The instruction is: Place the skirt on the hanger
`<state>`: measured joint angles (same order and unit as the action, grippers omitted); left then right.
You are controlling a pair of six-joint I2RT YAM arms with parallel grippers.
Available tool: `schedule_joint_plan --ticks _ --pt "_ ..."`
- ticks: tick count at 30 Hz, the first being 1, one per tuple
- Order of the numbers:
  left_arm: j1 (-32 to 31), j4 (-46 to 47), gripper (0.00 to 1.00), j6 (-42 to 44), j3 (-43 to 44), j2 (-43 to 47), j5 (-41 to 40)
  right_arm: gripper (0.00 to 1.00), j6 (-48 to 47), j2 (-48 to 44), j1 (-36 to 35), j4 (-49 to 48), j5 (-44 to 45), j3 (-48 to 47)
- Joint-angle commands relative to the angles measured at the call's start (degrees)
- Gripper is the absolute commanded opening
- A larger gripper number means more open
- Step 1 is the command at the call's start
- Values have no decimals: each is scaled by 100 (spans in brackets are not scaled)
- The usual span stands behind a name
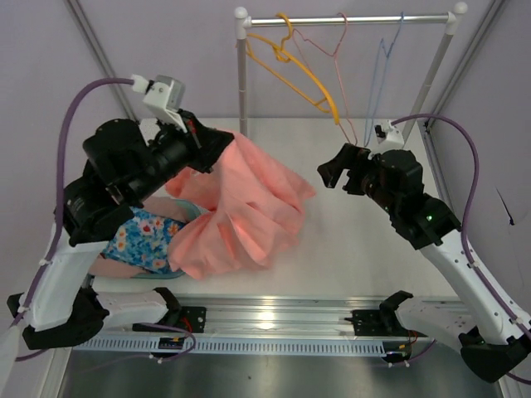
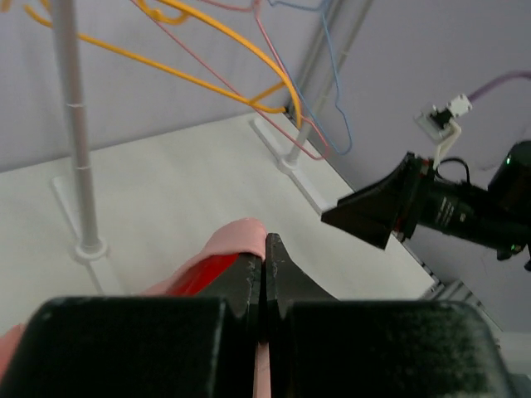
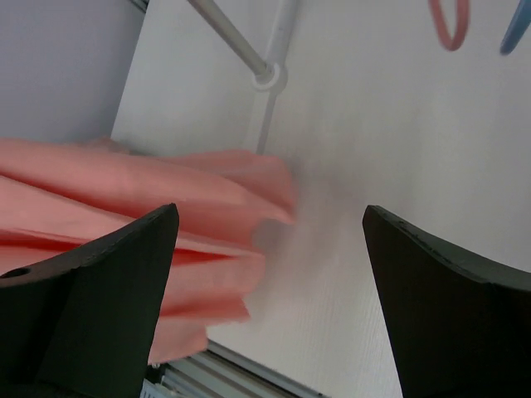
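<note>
A salmon-pink skirt [image 1: 245, 203] hangs from my left gripper [image 1: 211, 145] and drapes down onto the table. The left gripper [image 2: 265, 249] is shut on a fold of the skirt [image 2: 241, 235]. My right gripper [image 1: 338, 170] is open and empty, held above the table to the right of the skirt; its view shows the skirt's folds [image 3: 124, 215] at the left. A yellow hanger [image 1: 294, 70], a pink wire hanger [image 1: 336, 75] and a blue wire hanger [image 1: 383, 58] hang on the white rail [image 1: 348, 18] at the back.
A floral blue garment [image 1: 143, 236] on another pink cloth lies at the table's left front, under the left arm. The rack's white posts [image 1: 242, 79] stand at the back of the table. A metal rail [image 1: 274, 319] runs along the near edge.
</note>
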<state>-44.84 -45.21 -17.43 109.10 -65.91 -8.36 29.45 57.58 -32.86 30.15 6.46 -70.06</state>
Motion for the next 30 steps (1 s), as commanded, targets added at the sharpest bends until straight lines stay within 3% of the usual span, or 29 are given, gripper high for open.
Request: schedule_joint_plan --ticks 1,2,7,11,16,18,20,24,30 --pt "-472 948 0 -14 -1015 138 -130 100 -185 -142 201 315 -162 -157" --pt "-569 1231 0 -154 -1327 227 -174 99 -168 -177 219 333 -162 -122" --pt "-903 2961 0 -1480 -4792 439 -288 99 -54 -379 289 325 -259 396" --pt "-1525 3999 0 -2201 -5852 -340 -350 99 131 -502 289 185 -460 949" --pt "-2098 4810 2 -2484 -6225 -1301 -228 99 385 -695 237 79 -549 1748" --pt "-2239 4925 15 -2502 -6252 -1424 -210 99 456 -783 132 105 -514 1916" --pt "-2266 4934 21 -2476 -6269 -1372 -227 99 544 -845 0 140 -357 2101" --pt "-2249 4584 53 -2388 -6208 -960 -578 99 746 -977 -413 184 48 2295" --pt "-2055 3284 61 -2720 -6137 -37 -1210 99 905 -907 -1081 -61 365 2462"
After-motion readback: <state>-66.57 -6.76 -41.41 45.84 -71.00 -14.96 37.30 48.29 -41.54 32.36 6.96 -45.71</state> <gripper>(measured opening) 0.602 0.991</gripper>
